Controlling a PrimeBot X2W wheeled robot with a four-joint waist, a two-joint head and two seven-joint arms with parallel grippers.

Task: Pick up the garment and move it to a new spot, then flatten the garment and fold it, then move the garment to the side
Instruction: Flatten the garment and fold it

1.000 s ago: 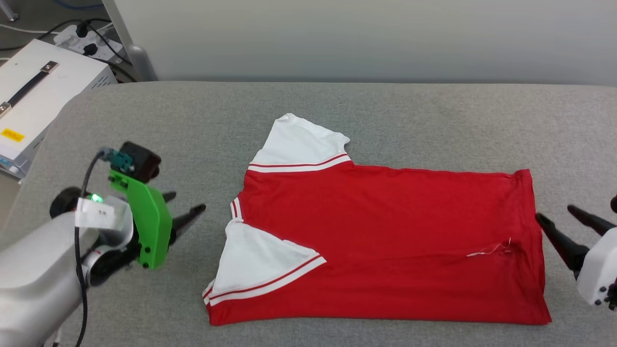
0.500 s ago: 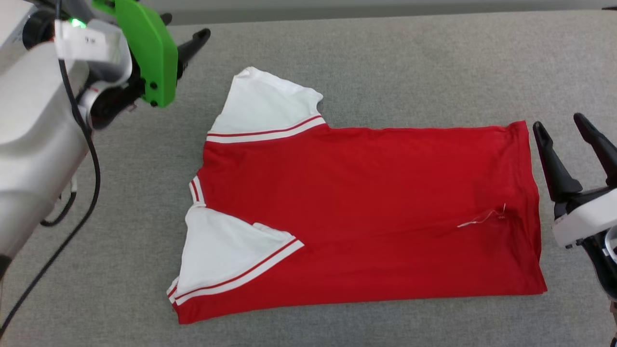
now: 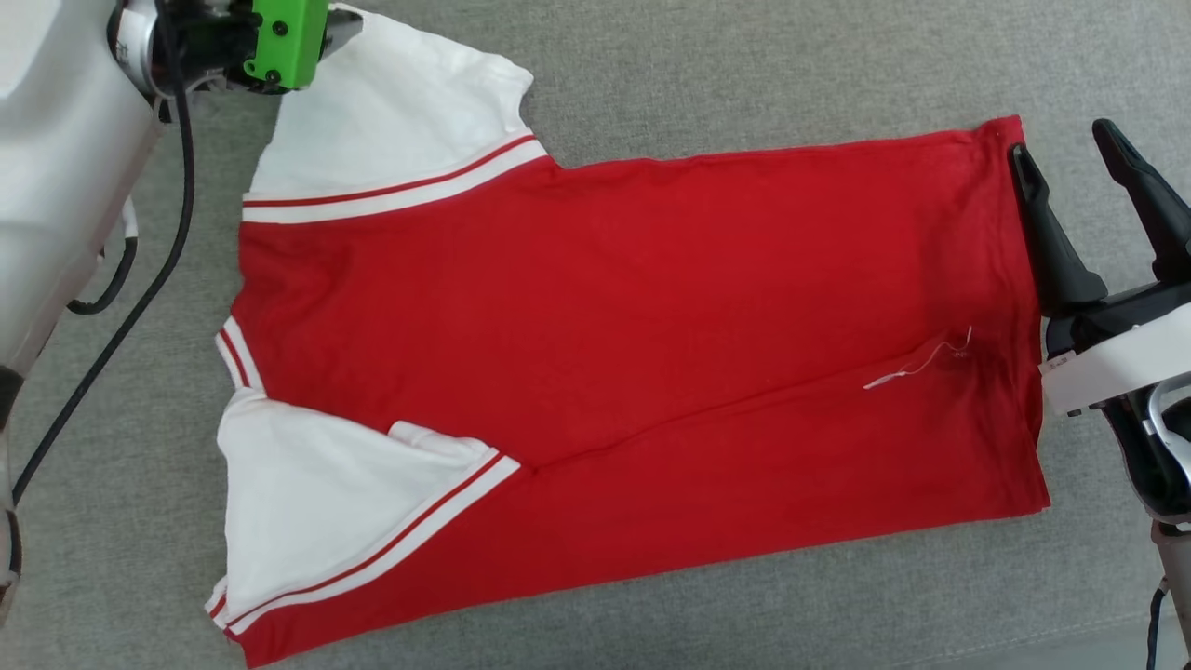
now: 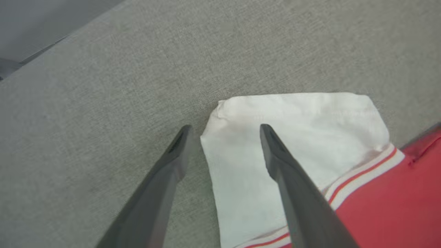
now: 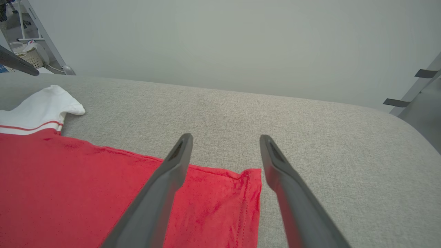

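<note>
**Now: both claws spread, one at each end of the garment**

Flat on the grey tabletop (image 3: 744,74) lies the garment (image 3: 651,372). Its red body runs across in front of me, with the collar end toward my left and the hem (image 3: 1028,391) toward my right. The far white sleeve (image 3: 391,121) sticks out beyond the garment's far edge. The near white sleeve (image 3: 326,502) is folded in over the red cloth, its striped trim lying at a slant. A loose white thread (image 3: 916,363) sits on the red just inside the hem.

My left claw (image 4: 225,128) is spread wide at the tip of the far sleeve, one finger over the white cloth and the other over bare tabletop beside it. I cannot tell whether either fingertip touches. A green bracket (image 3: 284,42) on that wrist overlaps the sleeve's end in the head view.

My right claw (image 5: 224,137) is also spread and holds nothing. It straddles the garment's far hem corner, one finger above the red cloth and the other above tabletop just past the hem.
</note>
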